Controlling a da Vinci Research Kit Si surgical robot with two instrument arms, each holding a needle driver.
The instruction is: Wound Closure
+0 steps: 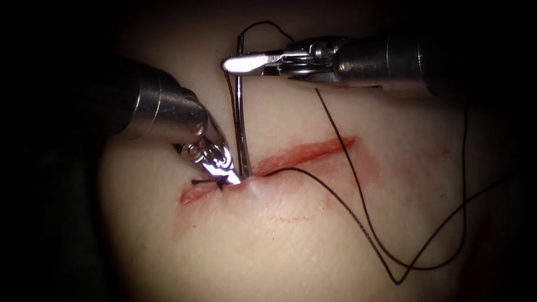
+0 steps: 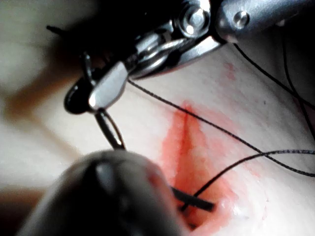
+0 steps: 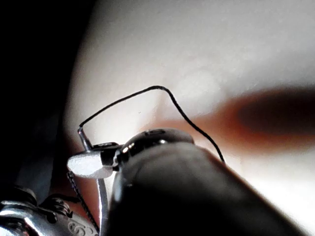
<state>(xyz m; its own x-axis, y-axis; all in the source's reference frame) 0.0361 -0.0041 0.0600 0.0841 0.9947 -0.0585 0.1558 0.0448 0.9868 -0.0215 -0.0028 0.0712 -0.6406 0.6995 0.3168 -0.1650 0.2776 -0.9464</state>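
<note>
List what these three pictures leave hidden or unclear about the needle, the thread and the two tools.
- Needle tip: endoscope view, hidden where it enters the tissue at the cut.
- Left tool jaws: glare in the endoscope view; its own blurred shaft covers them in the left wrist view.
- Right tool, shut on the needle near its thread end: its shaft hides part of the thread in the right wrist view.

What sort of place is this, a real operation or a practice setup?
Likely a bench suturing practice setup: a pale slab of tissue with a red-stained cut, the right tool gripping a curved steel needle near its thread end, its tip in the tissue, dark thread trailing.
</note>
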